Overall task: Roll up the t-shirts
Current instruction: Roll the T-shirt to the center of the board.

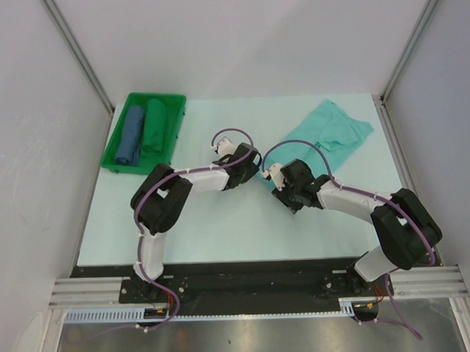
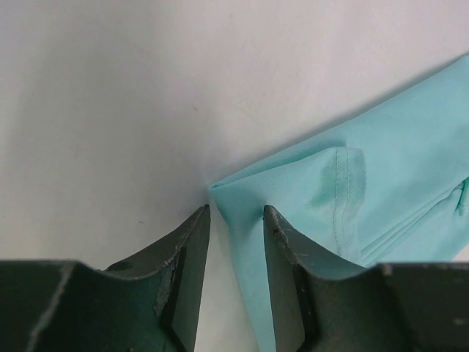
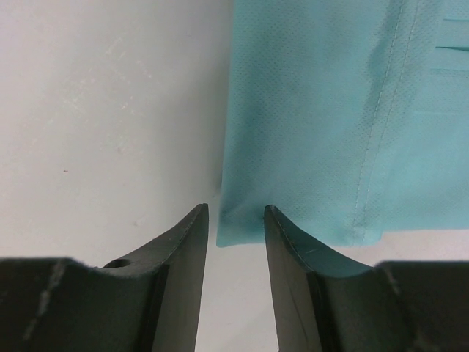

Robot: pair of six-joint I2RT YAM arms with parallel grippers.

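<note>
Turquoise t-shirt (image 1: 330, 134), thin and lightly rumpled, spread on the pale table (image 1: 221, 223) toward one o'clock from the table's middle in the overhead view. Near end of the cloth running down toward seven o'clock, to where both wrists meet. Well apart from the green tray (image 1: 111, 161) at ten o'clock, with a blue roll (image 1: 131, 137) and a dark green roll (image 1: 154, 126) side by side inside.

At the left gripper (image 2: 236, 213): released, jaws parted, bare table showing in the gap. Seen from its wrist, a folded corner of the shirt just beyond the tips at twelve o'clock, with cloth widening away toward three o'clock. One edge slanting down into the gap and passing behind the finger (image 2: 293, 279) at four o'clock; not pinched, as far as can be seen. Stitched hem (image 2: 338, 198) near the corner, with a slightly darker fold alongside.

At the right gripper (image 3: 236, 213): likewise unclenched, gripping nothing. From its wrist, shirt filling the view from twelve to three o'clock, with a straight left edge dropping to a square corner right at the gap between the fingertips (image 3: 189, 242). Bottom edge running off toward three o'clock. Line of stitching (image 3: 377, 132) roughly parallel to that left edge. Bare table from nine to eleven o'clock.

Overhead again: both arms bent inward, wrists close together near the table's middle, at the shirt's near end.
</note>
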